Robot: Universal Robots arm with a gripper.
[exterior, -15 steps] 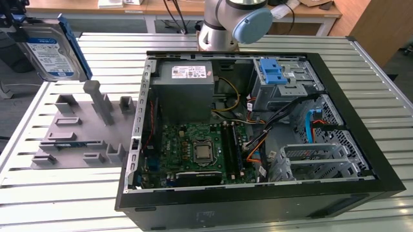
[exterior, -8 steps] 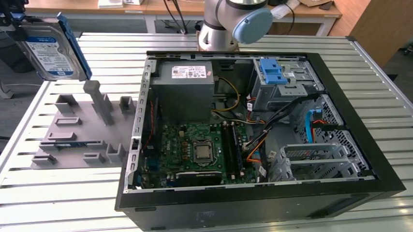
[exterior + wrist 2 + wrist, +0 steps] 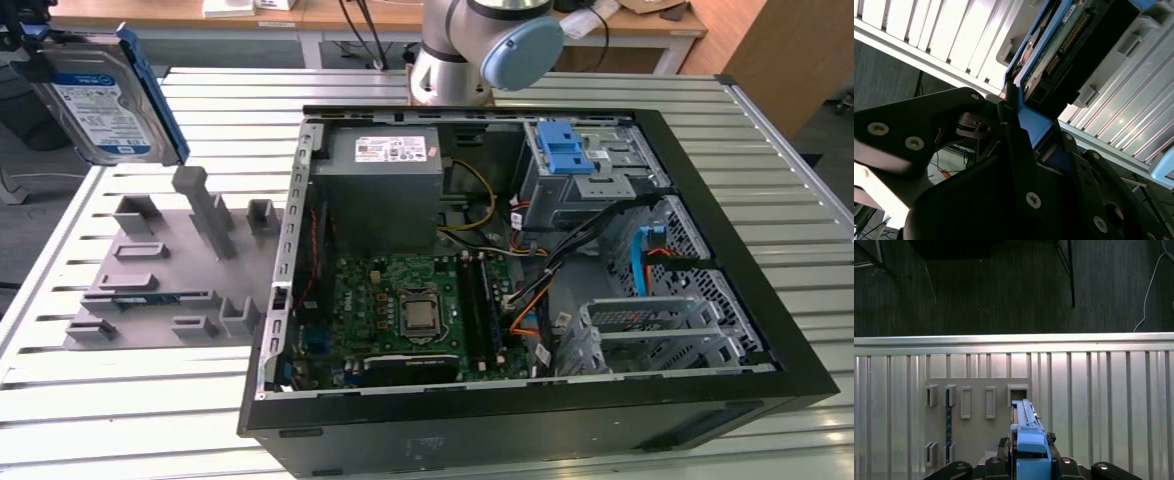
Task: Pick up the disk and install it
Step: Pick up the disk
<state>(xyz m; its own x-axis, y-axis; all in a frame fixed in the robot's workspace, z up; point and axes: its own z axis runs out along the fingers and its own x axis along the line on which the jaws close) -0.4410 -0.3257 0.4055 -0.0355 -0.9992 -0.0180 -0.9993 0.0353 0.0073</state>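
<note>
**A:** Where do we find the disk [image 3: 110,100]?

**B:** We see it lifted clear of the bench [image 3: 134,400]. It hangs near the bench's edge on the exterior view's left, above the grey holder [image 3: 160,270]. Its label faces the exterior camera.

**A:** And the gripper [image 3: 32,55]?

**B:** It is clamped on the disk. In the second wrist view we see a black finger [image 3: 1010,117] pressed against the blue rail frame, with the disk [image 3: 1064,45] reaching out past the fingertips.

**A:** Does the first wrist view agree?

**B:** Yes. There the blue rail [image 3: 1026,437] sits between the black jaws, at the grey holder's right edge.

**A:** And the open computer case [image 3: 534,400]?

**B:** We see it at the bench's middle, well apart from the disk.
</note>
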